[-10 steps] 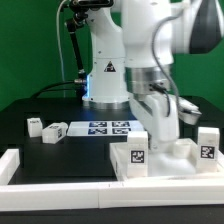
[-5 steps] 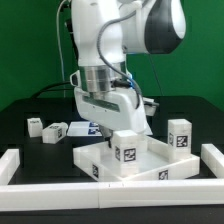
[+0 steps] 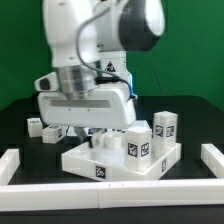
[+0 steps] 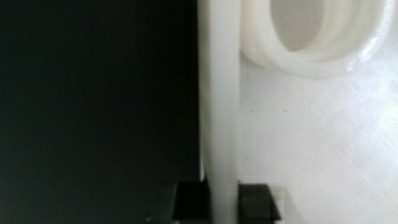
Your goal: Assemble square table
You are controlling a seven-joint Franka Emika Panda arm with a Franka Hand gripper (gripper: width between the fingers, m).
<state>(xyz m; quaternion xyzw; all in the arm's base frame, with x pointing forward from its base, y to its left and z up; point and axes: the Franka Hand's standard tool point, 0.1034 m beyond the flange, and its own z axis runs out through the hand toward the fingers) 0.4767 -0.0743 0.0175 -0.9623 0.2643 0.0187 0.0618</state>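
1. You see a plain, evenly lit green wall (image 3: 195, 60) behind everything.
2. Below it you have a black counter (image 3: 195, 125).
3. A low white border wall (image 3: 110, 200) runs along the counter's front edge.

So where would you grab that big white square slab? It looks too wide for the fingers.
By its thin raised rim, from above, one finger on each side. The slab is far wider than the gripper, but the rim is a narrow upright wall; the wrist view shows the fingers closed across it.
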